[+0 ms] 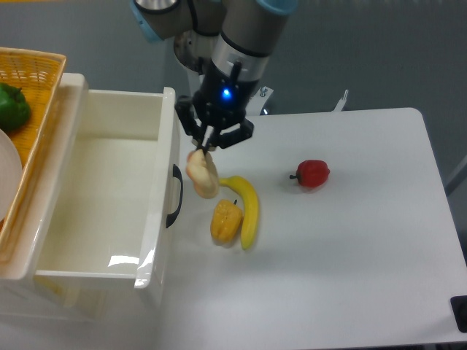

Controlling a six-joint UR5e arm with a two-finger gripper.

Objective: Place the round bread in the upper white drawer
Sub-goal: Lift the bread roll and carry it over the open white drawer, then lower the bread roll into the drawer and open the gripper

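The round bread (pixel 203 176) is a pale beige lumpy bun hanging from my gripper (pixel 201 149), lifted above the table just right of the drawer's front. My gripper is shut on the top of the bread, its fingers pointing down. The upper white drawer (pixel 102 240) stands pulled open at the left, glossy and deep, with nothing inside that I can see. Its black curved handle (pixel 175 195) faces the bread, a short way to its left.
A yellow-orange bell pepper (pixel 226 222) and a banana (pixel 246 208) lie just below the bread. A red pepper (pixel 313 173) lies to the right. A yellow woven basket (pixel 29 95) with a green vegetable (pixel 12 107) sits at the upper left.
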